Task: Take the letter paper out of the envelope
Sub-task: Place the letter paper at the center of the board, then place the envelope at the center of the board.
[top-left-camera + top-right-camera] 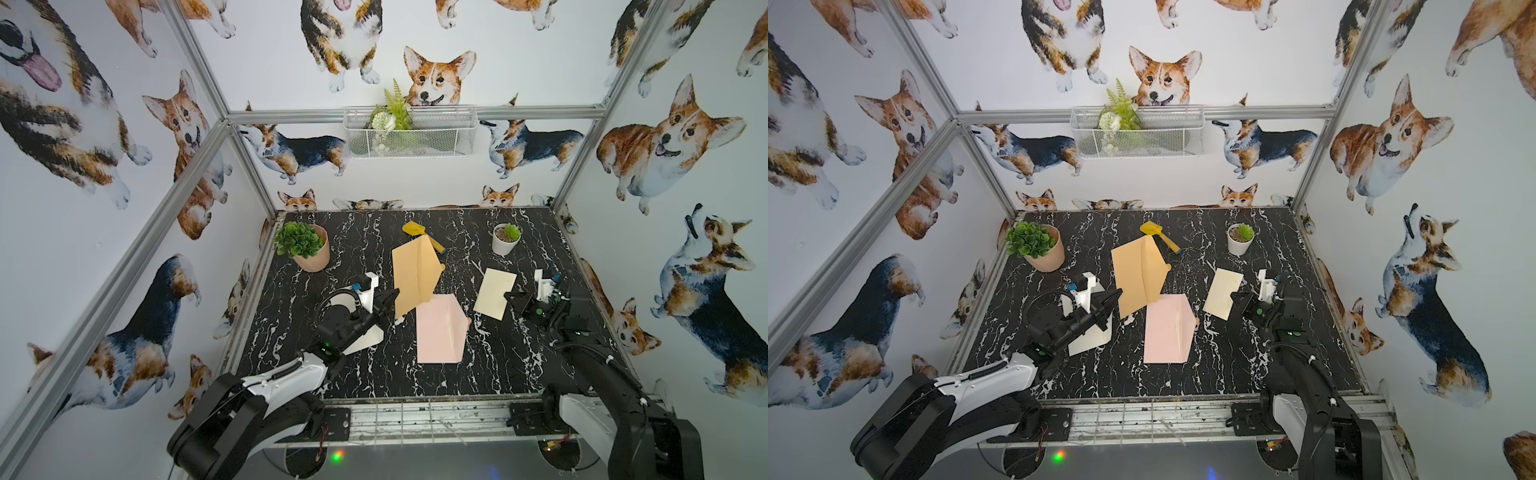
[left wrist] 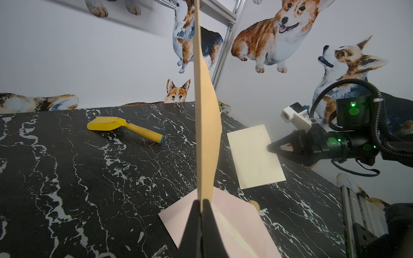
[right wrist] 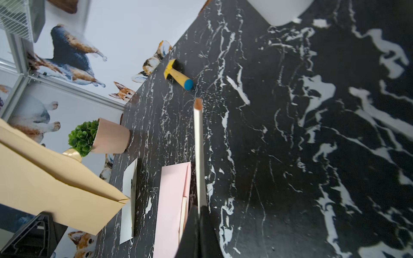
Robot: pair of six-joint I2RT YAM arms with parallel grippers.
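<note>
A tan envelope (image 1: 415, 274) (image 1: 1138, 274) hangs lifted above the middle of the black marble table, flap open, its lower left edge pinched in my shut left gripper (image 1: 392, 297) (image 1: 1117, 296). In the left wrist view the envelope (image 2: 205, 125) stands edge-on out of the closed jaws of the left gripper (image 2: 202, 203). The cream letter paper (image 1: 494, 293) (image 1: 1223, 293) (image 2: 252, 156) is outside the envelope, to its right, held at its near right edge by my shut right gripper (image 1: 508, 296) (image 1: 1232, 296) (image 2: 269, 147). In the right wrist view the paper (image 3: 199, 156) shows edge-on in the right gripper (image 3: 199, 208).
A pink envelope (image 1: 440, 332) (image 3: 172, 201) with a cream sheet in it lies below the tan one. A white envelope (image 1: 365, 338) lies under my left arm. A yellow scoop (image 1: 415, 229), a terracotta plant pot (image 1: 309, 249) and a white plant pot (image 1: 506, 239) stand at the back.
</note>
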